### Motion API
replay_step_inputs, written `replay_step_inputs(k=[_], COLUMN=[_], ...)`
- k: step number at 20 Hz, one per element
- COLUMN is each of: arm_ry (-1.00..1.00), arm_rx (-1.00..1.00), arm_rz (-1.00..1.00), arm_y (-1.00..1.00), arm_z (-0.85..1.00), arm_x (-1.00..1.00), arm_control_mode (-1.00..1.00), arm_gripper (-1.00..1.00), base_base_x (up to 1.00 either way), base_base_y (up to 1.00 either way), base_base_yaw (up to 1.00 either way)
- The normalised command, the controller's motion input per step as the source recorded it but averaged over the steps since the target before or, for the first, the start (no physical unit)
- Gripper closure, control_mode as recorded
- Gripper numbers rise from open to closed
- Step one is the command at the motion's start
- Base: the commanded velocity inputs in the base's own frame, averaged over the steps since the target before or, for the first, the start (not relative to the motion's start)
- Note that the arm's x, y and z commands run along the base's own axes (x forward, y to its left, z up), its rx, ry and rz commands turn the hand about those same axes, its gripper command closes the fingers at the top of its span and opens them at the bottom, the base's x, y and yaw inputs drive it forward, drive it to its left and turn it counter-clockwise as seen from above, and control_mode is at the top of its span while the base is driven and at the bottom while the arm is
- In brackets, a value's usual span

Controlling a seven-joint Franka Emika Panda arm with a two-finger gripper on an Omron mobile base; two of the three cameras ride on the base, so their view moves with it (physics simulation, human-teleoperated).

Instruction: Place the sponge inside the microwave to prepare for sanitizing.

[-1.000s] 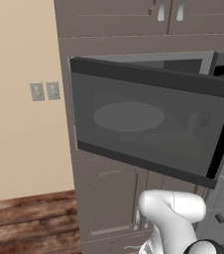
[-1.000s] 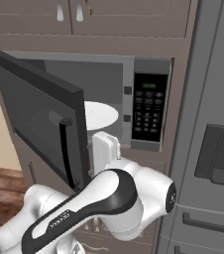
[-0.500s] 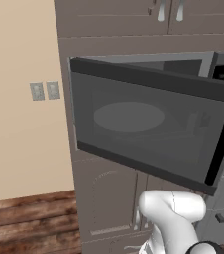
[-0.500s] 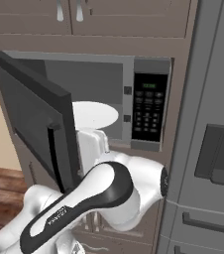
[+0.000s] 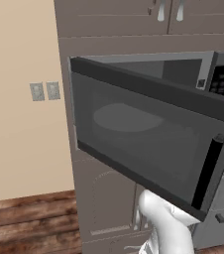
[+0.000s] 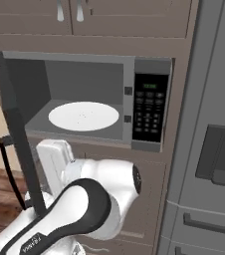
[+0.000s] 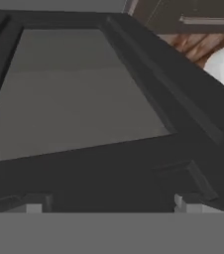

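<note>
1. The microwave point(image 6: 84, 99) is standing with its door point(image 5: 148, 144) swung open, its turntable point(image 6: 83, 115) lying bare.
2. The gripper point(image 7: 109, 202) is facing the door, jaws spread wide, gripping nothing.
3. The sponge's whereabouts cannot be told; fetching and placing it are remaining.

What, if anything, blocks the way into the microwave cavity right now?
Nothing visible does. The microwave door is swung open, and the turntable lies bare in the cavity. The open gripper faces the door's inner side.
</note>
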Motion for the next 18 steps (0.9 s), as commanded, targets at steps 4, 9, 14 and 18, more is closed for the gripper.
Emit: replay_step_inputs(k=[4, 9, 14, 18], arm_ry=[-0.06, -0.01, -0.06, -0.12], arm_rx=[0.00, -0.07, -0.10, -0.03], arm_rz=[0.25, 0.06, -0.05, -0.20], arm_y=[1.00, 1.00, 1.00, 1.00], arm_z=[0.00, -0.07, -0.27, -0.26], arm_x=[-0.89, -0.48, -0.48, -0.31], arm_control_mode=[-1.00, -1.00, -1.00, -1.00], arm_gripper=[-1.00, -1.00, -1.00, -1.00], base_base_x=[0.00, 0.00, 0.00, 0.00], base_base_y=[0.00, 0.00, 0.00, 0.00], base_base_yaw=[0.00, 0.00, 0.00, 0.00])
